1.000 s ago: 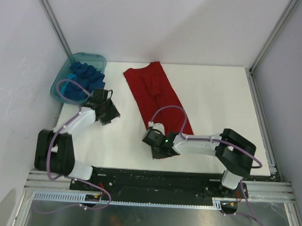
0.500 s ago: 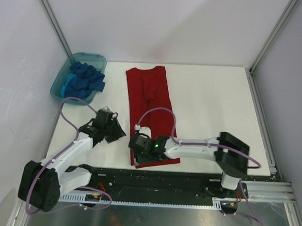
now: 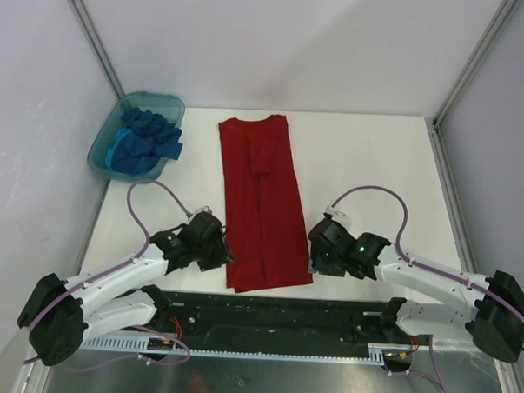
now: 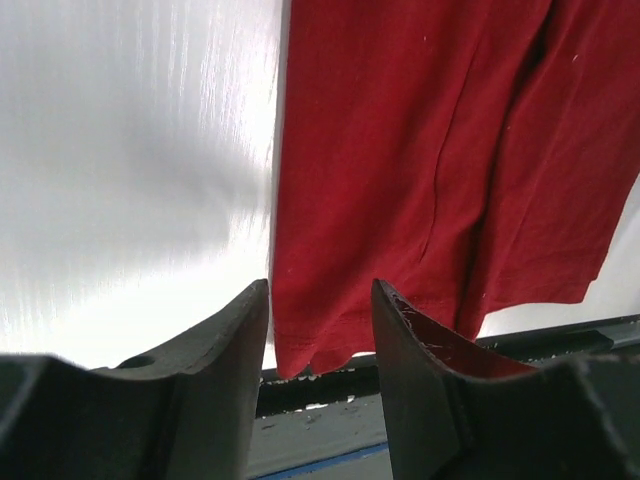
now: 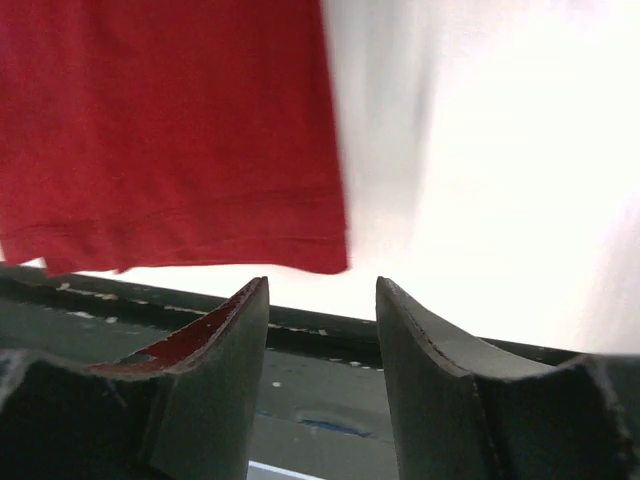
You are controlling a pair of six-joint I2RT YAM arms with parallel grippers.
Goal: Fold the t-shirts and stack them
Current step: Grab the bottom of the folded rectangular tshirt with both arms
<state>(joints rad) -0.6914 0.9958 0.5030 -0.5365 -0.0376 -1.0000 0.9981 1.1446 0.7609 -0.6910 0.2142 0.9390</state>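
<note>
The red t-shirt [image 3: 262, 196] lies flat on the white table as a long narrow strip, its hem at the near edge. My left gripper [image 3: 222, 250] stands open just left of the hem's near left corner; in the left wrist view that corner of the red t-shirt [image 4: 400, 170] shows between the fingers of the left gripper [image 4: 320, 300], untouched. My right gripper [image 3: 314, 253] is open just right of the hem's other corner. In the right wrist view the red t-shirt [image 5: 170, 130] lies beyond the empty right gripper [image 5: 322, 295]. The blue t-shirts [image 3: 147, 137] sit crumpled in the tub.
The teal plastic tub [image 3: 101, 146] stands at the back left corner. A black rail [image 3: 283, 311] runs along the table's near edge under both grippers. Metal frame posts [image 3: 445, 183] and grey walls bound the table on both sides.
The right gripper opened, let go of the red t-shirt's hem and moved off to its right side. The left gripper came nearer and down to the hem's left corner.
</note>
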